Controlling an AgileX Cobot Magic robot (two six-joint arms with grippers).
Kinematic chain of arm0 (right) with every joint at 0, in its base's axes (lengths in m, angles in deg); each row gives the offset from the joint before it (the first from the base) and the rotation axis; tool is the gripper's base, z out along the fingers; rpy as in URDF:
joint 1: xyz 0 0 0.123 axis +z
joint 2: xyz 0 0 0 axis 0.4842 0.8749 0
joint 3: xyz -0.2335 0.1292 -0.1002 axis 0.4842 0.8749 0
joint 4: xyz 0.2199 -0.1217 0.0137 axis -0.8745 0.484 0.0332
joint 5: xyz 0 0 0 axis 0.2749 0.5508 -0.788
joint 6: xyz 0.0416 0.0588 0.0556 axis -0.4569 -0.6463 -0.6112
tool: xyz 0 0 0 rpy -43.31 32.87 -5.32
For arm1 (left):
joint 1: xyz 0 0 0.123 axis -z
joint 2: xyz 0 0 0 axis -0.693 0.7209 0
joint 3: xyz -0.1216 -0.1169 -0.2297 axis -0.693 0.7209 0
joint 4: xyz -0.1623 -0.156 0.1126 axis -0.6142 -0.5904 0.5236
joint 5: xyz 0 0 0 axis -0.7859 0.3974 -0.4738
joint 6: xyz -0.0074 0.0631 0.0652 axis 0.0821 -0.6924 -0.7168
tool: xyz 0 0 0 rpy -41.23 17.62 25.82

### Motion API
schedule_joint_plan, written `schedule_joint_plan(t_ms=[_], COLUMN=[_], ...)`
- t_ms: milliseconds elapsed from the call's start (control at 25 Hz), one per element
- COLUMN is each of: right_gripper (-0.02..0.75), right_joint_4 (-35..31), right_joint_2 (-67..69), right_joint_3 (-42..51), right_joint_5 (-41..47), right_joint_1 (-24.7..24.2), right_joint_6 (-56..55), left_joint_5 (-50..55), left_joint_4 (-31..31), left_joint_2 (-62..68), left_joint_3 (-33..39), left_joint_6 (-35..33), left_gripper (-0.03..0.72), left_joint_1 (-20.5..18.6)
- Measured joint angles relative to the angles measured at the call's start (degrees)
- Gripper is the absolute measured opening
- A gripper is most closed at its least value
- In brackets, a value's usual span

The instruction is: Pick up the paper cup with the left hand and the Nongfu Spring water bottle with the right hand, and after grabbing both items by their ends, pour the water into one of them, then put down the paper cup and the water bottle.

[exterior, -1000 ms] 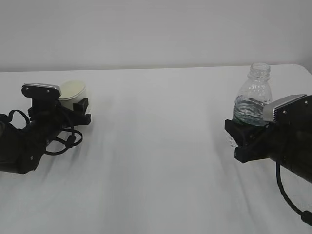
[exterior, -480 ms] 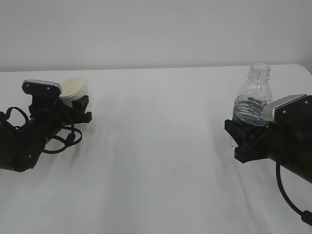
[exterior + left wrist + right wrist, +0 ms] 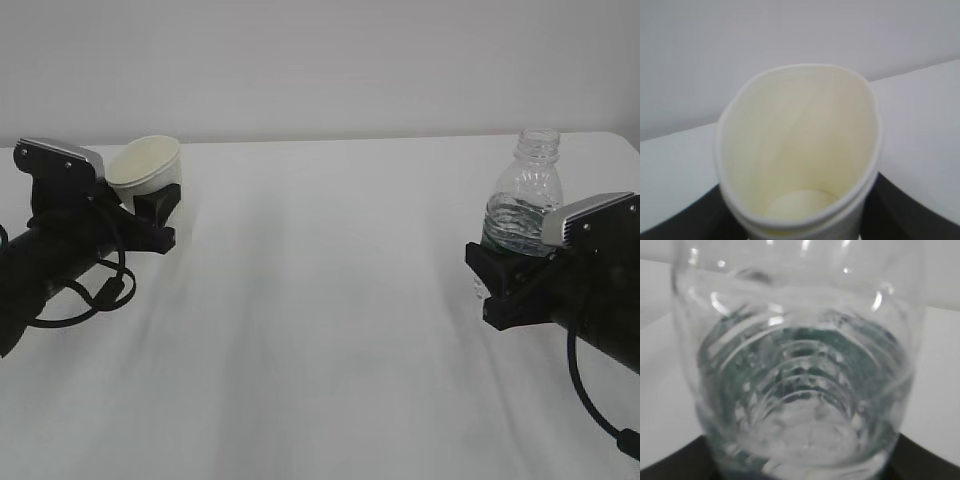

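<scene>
Exterior shot is showing the left hand [image 3: 150,205] clamping the paper cup [image 3: 146,166] at far left, cup tipping inward, while the right hand [image 3: 497,280] is gripping the Nongfu Spring water bottle [image 3: 522,200] upright on the white table [image 3: 320,320]. Left wrist cam is staring into the squeezed cup [image 3: 799,150], right wrist cam is filling up with the ribbed bottle [image 3: 800,380] sitting between the jaws
</scene>
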Motion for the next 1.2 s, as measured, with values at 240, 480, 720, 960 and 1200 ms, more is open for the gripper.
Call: schedule_joint_plan(t_ms=[240,480,720,960,1200], right_gripper=[0.404,0.404,0.404,0.404,0.404], right_joint_4=[0.0,0.0,-0.1,-0.3,-1.9], right_joint_2=[0.0,-0.1,-0.1,-1.3,-4.9], right_joint_3=[0.1,1.6,3.0,4.3,6.3], right_joint_5=[0.0,0.0,0.0,0.0,0.0], right_joint_1=[0.0,0.0,0.0,0.0,0.0], right_joint_6=[0.0,0.0,0.2,0.3,0.5], left_joint_5=[0.0,0.0,0.0,0.0,2.1], left_joint_4=[12.8,25.6,35.0,36.7,37.2], left_joint_2=[-2.1,-2.2,-2.2,-2.2,-2.2], left_joint_3=[0.8,0.8,0.8,0.0,-4.5], left_joint_6=[6.9,16.9,24.0,24.8,24.9], left_gripper=[0.414,0.411,0.411,0.410,0.410], left_joint_1=[0.0,0.0,1.4,7.4,12.5])
